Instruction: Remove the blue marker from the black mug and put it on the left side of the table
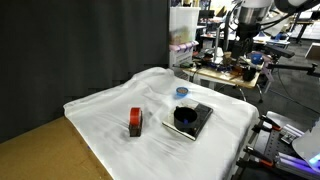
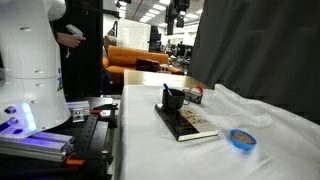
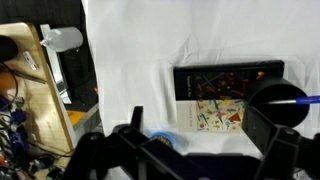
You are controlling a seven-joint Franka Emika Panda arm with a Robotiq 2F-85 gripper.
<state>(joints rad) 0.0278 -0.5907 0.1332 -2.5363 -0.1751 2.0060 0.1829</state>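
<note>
The black mug point(image 3: 276, 106) stands on a flat black slab with a colourful print point(image 3: 225, 95), on the table's white cloth point(image 3: 130, 50). The blue marker point(image 3: 301, 99) sticks out of the mug toward the right edge of the wrist view. My gripper point(image 3: 200, 135) is open and empty, high above the slab, with its dark fingers framing the slab and mug. The mug also shows in both exterior views point(image 1: 185, 117) point(image 2: 174, 98). The marker can be made out in the second of them.
A small round blue bowl point(image 1: 181, 92) point(image 2: 240, 138) point(image 3: 165, 140) lies beside the slab. A red-brown block point(image 1: 135, 122) stands on the cloth. A brown wooden corner point(image 1: 40, 150) shows. Benches with equipment point(image 1: 225, 65) stand beyond the table.
</note>
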